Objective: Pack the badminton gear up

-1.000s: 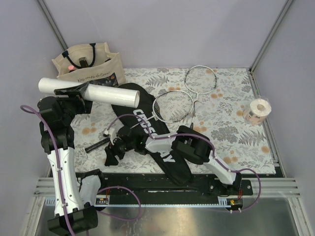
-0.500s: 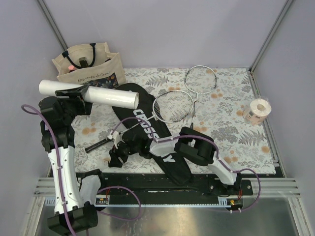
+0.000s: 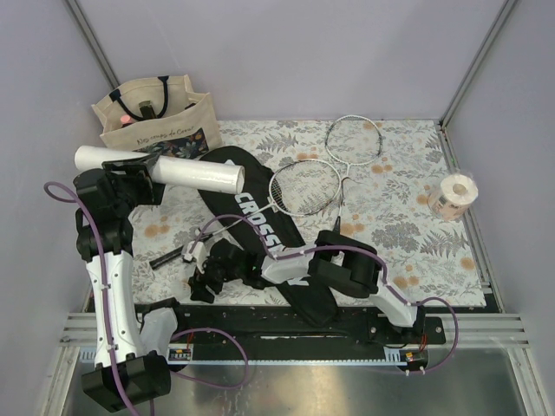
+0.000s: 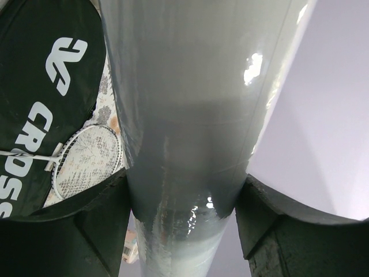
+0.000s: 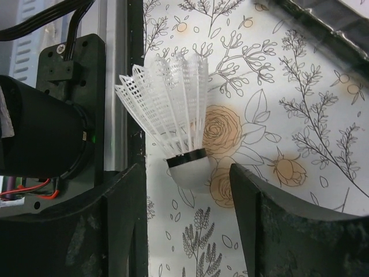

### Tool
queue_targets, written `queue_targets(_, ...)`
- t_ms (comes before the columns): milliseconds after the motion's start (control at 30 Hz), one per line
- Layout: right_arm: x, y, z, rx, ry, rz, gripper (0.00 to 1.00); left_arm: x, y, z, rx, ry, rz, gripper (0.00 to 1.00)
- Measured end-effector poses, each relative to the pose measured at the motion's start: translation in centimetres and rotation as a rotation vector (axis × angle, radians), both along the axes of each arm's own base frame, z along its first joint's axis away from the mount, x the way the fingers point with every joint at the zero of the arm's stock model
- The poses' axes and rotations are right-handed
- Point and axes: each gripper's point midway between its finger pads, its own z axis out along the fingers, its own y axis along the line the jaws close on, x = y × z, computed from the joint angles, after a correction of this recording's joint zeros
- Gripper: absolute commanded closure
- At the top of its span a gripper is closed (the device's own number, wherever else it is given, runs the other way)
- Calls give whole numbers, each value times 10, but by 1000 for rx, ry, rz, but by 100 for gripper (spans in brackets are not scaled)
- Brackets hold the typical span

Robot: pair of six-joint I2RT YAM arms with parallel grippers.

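Robotics lab test cell: plain pale panel walls [image 3: 286, 61] framed by metal struts [image 3: 475, 65] enclose a table under a floral cloth [image 3: 408, 217]. A cabled left arm [image 3: 108, 286] and right arm [image 3: 347, 264] stand bolted to an aluminium rail [image 3: 486, 329] along the table's near edge.

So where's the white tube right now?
The white tube sits far left in the top view, clamped in the left claw near the tote bag.
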Motion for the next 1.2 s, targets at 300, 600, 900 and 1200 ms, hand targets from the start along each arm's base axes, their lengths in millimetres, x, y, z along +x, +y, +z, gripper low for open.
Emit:
queue_targets(300,-1,8,-6,-24,-118,-50,58,1,2,-2,15,5,1,46)
queue_targets(600,7,-73,-4,-77,-110,-258,72,8,6,-13,30,38,-1,45)
queue_targets(900,45,-154,55,-59,-46,-707,70,12,14,-21,58,60,15,46)
queue_targets(1200,95,-213,27,-201,-30,-1081,61,13,33,-43,124,104,61,46)
